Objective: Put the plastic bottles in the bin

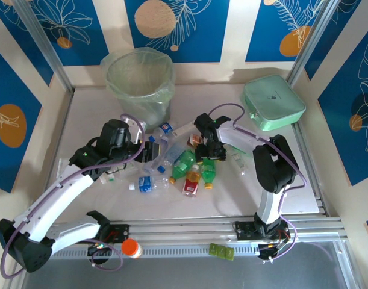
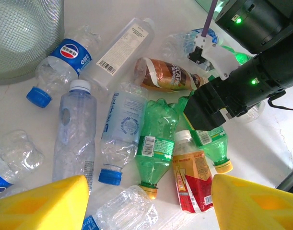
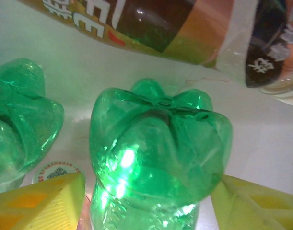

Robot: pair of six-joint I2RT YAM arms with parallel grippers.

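While my left claw [image 2: 148, 184] hangs over the heap of plastic bottles [image 1: 177, 165] in the middle of the top view, its yellow fingers [image 2: 45, 203] stand wide apart in the lower corners of its wrist view, gripping nothing. Below them lies a green bottle [image 2: 153, 139], cap toward the lower edge, with an orange-red bottle [image 2: 194, 179] just to its right. A blue-capped cola bottle [image 2: 64, 62] lies at the upper left of that view.

The bin [image 1: 135, 99] stands upright at the upper centre-left of the top view, its liner bag folded over the rim. The nearest bottles lie just beside its foot.

My right claw [image 3: 148, 182] sits low over a second green bottle [image 3: 156, 143]. Its fingers [image 3: 41, 199] flank that bottle's base from the lower corners of the right wrist view, close against it. I cannot tell whether they press on it. A brown-labelled bottle [image 3: 160, 28] lies across the top of that view.
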